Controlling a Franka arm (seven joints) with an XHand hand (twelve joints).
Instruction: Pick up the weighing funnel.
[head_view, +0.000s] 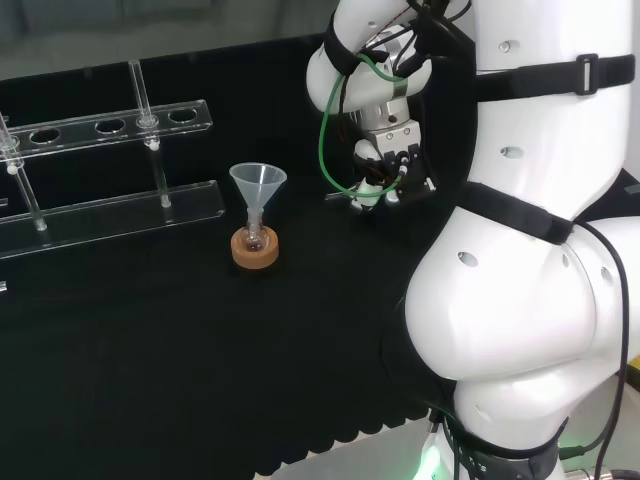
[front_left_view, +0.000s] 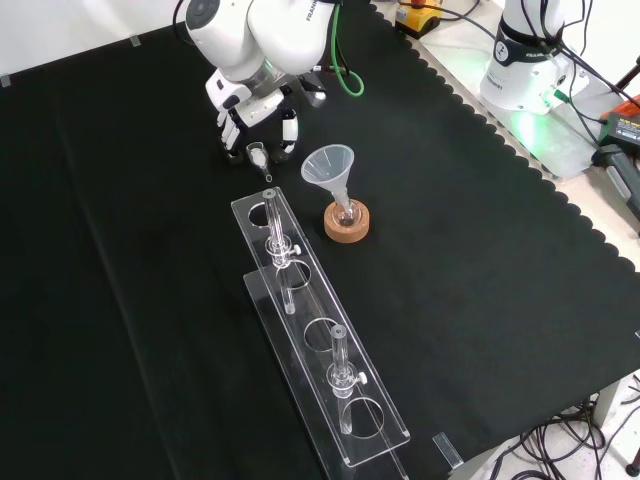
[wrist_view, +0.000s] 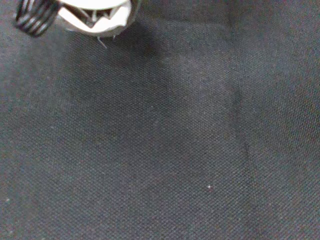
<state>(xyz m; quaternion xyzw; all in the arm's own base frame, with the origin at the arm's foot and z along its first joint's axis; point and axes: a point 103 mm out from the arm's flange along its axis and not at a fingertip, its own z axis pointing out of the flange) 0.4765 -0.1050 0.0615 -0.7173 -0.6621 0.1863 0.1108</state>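
Standing mouth up, the funnel (front_left_view: 328, 165) has its stem in a small flask (front_left_view: 346, 212) that sits in a cork ring (front_left_view: 331, 228) near the middle of the cloth (front_left_view: 480, 250). What the flask holds I cannot tell, and the funnel's cone looks clear through.

In the front view a clear rack (front_left_view: 310, 305) starts at 9 o'clock of the ring and runs off toward 5 o'clock. Its top plate is pierced with round holes, and two thin posts (front_left_view: 340, 355) stand upright in it.

The weighing funnel (front_left_view: 259, 155) is at 10 o'clock of the funnel, near it but apart, with its short stem pointing toward 5 o'clock at the rack's upper end. The hand (front_left_view: 255, 105) hangs right over it, coming in from 12 o'clock, low at the cloth. The hand is partly spread, not pinching the piece, and the piece rests on the cloth.

In the head view the hand (head_view: 385, 165) is at 3 o'clock of the funnel (head_view: 258, 180), and a clear sliver juts from beneath it toward 9 o'clock. The wrist view has a blurred white part of the hand (wrist_view: 95, 12) over cloth weave.

Dark lettering runs on a white link of the arm (front_left_view: 290, 30) at the front view's top edge and is cut off there.
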